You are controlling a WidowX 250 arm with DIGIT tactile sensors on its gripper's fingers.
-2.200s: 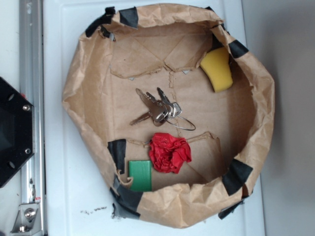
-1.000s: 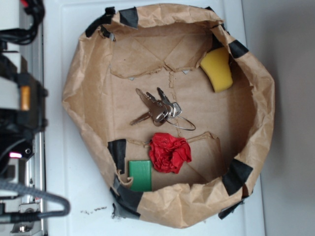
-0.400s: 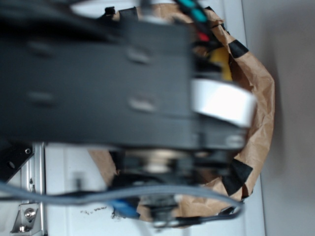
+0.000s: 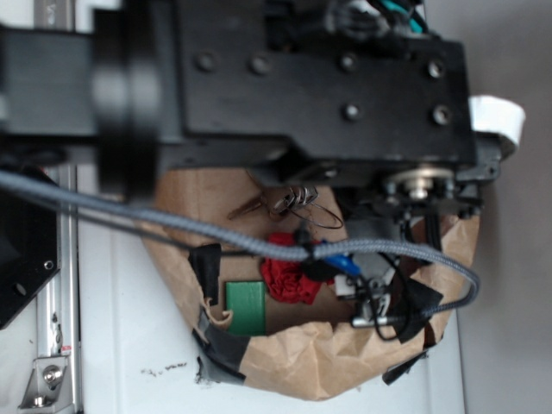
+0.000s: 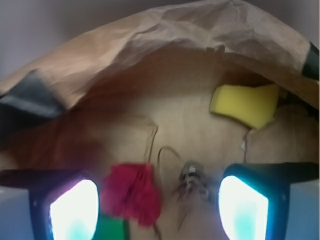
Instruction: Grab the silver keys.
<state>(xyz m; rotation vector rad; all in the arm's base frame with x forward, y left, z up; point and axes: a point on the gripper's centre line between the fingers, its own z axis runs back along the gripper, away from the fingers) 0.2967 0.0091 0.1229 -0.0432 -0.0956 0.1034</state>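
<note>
Fingers (image 5: 72, 212) of the gripper (image 5: 157, 210) stand wide apart, empty. Between them, left to right on the paper bowl (image 5: 150, 65) floor: red paper ball (image 5: 132, 192), then the blurred silver keys (image 5: 192, 182). Yellow sponge (image 5: 245, 104) sits toward 1 o'clock.

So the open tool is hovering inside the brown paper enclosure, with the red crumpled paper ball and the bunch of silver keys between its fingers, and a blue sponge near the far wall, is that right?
Not quite: the sponge near the far wall is yellow, not blue, as the wrist view shows. The rest holds: the open tool hovers inside the brown paper enclosure, with the red crumpled paper ball and the bunch of silver keys between its fingers.
</note>
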